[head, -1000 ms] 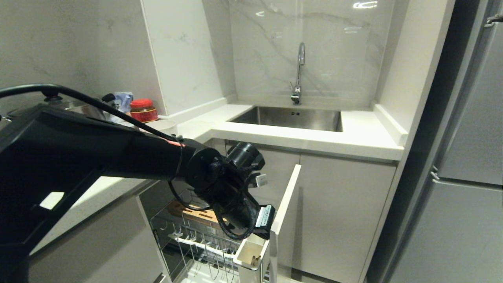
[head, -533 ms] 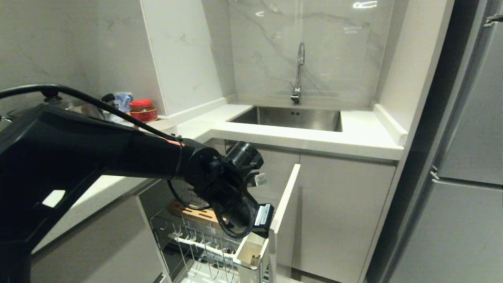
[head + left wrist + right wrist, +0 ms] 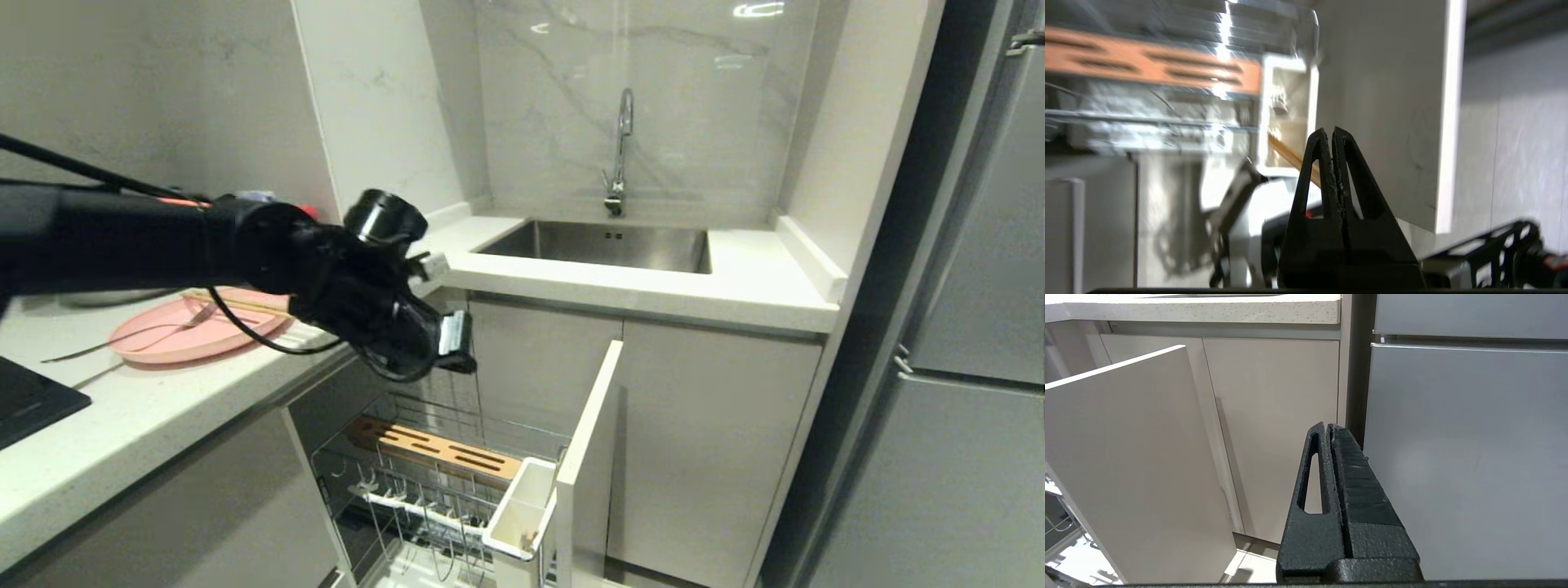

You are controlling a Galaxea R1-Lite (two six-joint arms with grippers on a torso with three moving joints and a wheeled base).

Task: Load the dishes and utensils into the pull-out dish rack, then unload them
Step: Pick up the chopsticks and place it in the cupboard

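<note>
While above the dish rack (image 3: 433,447), left gripper (image 3: 1332,134), jaws together.

Chrome wire dish rack (image 3: 424,490) looks shiny, with a matt wooden strip (image 3: 437,449), white plastic utensil holder (image 3: 518,510), glossy pink plate (image 3: 196,327), speckled stone desk (image 3: 122,425).

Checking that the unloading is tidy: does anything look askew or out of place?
The left gripper pinches a chopstick slantwise, not along its fingers. On the counter, the fork lies across the pink plate, handle overhanging the rim. The right gripper hangs parked, shut.
</note>
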